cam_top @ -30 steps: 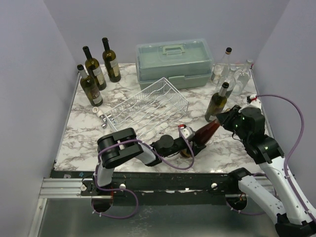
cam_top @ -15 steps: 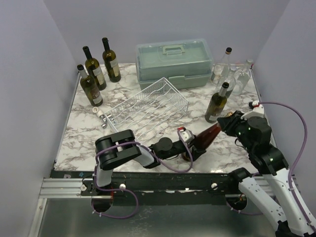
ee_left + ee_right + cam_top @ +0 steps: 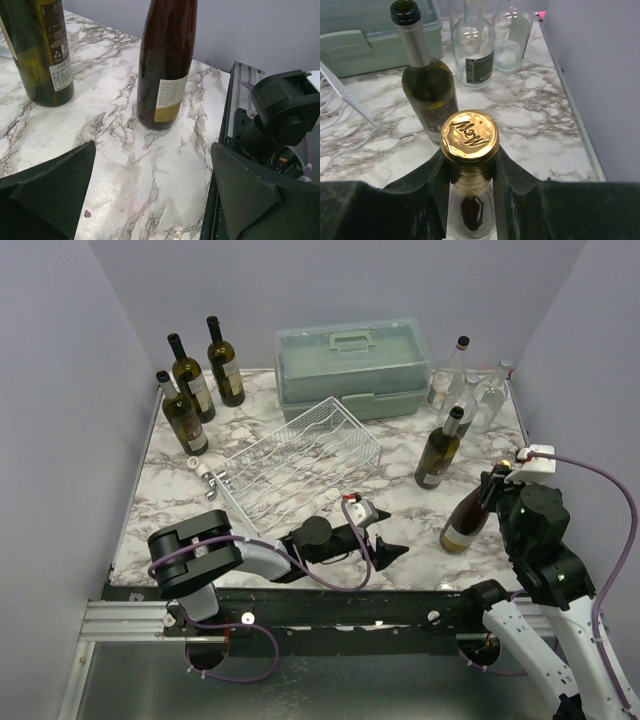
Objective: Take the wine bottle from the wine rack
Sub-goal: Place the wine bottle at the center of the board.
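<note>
- The right gripper is pinching the neck of the wine bottle just under its gold cap. One dark finger is pressed to each side of the glass.
- The wine bottle stands base-down on the marble table, close to its near right edge. It is well apart from the wine rack, at about 4 o'clock from it in the top view.
- Its long axis runs close to vertical. From above the neck leans slightly toward 1 o'clock, which may be only the camera angle. The left wrist view shows its base flat on the marble.
- The right wrist sits to the side of the neck and points at it nearly level, so the bottle's axis and the gripper's approach line cross steeply. I judge that any release must end with a pull straight back from the neck, since a swing to the side could tip the bottle.
- The right arm is plainly the nearer one, with its forearm rising steeply from its base at 5 o'clock of the bottle.
- The left gripper is spread wide and holds nothing. It lies low over the table, with the bottle at 3 o'clock from it and a clear gap between them.
- The left arm is folded at a raised elbow, its forearm reaching right over the table.
- No bottle shows on the rack, so the task looks all but done.
- A green bottle stands at 11 o'clock of the wine bottle, near but not touching.
- Clear bottles stand further back, a grey-green case is at 12 o'clock of the rack, and three dark bottles at 10 o'clock.
</note>
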Action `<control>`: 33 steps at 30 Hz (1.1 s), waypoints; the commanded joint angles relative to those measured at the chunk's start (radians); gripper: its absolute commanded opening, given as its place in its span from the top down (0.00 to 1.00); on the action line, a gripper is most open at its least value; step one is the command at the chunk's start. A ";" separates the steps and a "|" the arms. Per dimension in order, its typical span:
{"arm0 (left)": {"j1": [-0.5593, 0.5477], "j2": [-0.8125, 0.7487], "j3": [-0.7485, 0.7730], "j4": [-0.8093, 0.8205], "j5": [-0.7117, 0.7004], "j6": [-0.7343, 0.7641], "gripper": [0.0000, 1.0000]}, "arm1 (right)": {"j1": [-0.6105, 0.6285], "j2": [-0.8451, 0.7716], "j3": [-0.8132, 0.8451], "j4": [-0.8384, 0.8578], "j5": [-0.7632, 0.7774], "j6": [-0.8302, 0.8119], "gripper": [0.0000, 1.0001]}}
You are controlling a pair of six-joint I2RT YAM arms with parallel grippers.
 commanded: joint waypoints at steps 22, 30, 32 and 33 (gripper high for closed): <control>0.001 -0.550 -0.055 -0.650 -0.008 -0.029 0.01 | -0.004 0.204 -0.014 0.787 0.166 -0.271 1.00; 0.000 -0.712 -0.098 -0.751 -0.043 -0.028 0.01 | -0.063 0.245 -0.027 0.765 0.179 -0.209 1.00; 0.001 -0.745 -0.106 -0.770 -0.049 -0.030 0.01 | -0.088 0.255 -0.028 0.761 0.160 -0.189 1.00; 0.000 -0.760 -0.110 -0.777 -0.052 -0.033 0.01 | -0.098 0.262 -0.028 0.757 0.154 -0.179 1.00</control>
